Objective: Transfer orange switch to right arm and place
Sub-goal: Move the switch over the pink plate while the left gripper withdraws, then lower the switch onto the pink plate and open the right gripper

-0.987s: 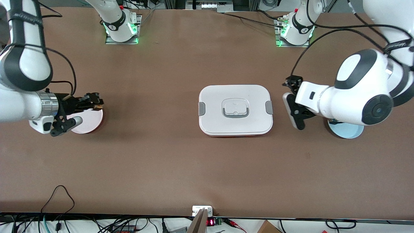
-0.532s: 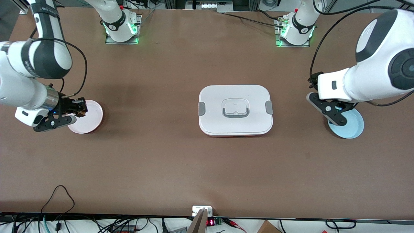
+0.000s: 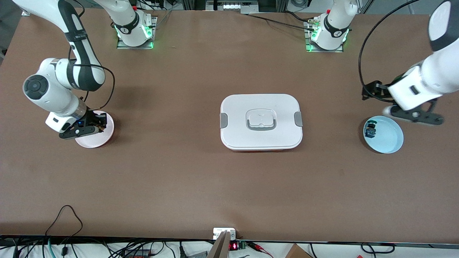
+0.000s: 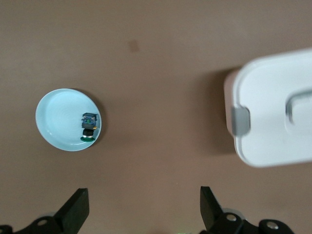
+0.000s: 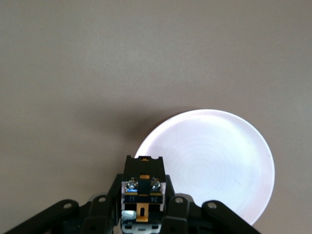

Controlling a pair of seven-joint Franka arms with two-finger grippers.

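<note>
At table centre: white lidded box (image 3: 261,122), untouched, between the arms | left gripper (image 4: 141,207) jaws spread, empty, above blue dish (image 3: 389,138) with the blue-and-green part (image 3: 370,130), likely clearing off | right gripper (image 3: 95,123) pinching orange switch (image 5: 143,190) over pink plate (image 3: 98,141) rim, seemingly lining up the placement.

You see R gripper (image 5: 143,214) clamped on orange switch (image 5: 143,191), over rim of pink plate (image 5: 214,165), brown table (image 5: 73,73) around.
</note>
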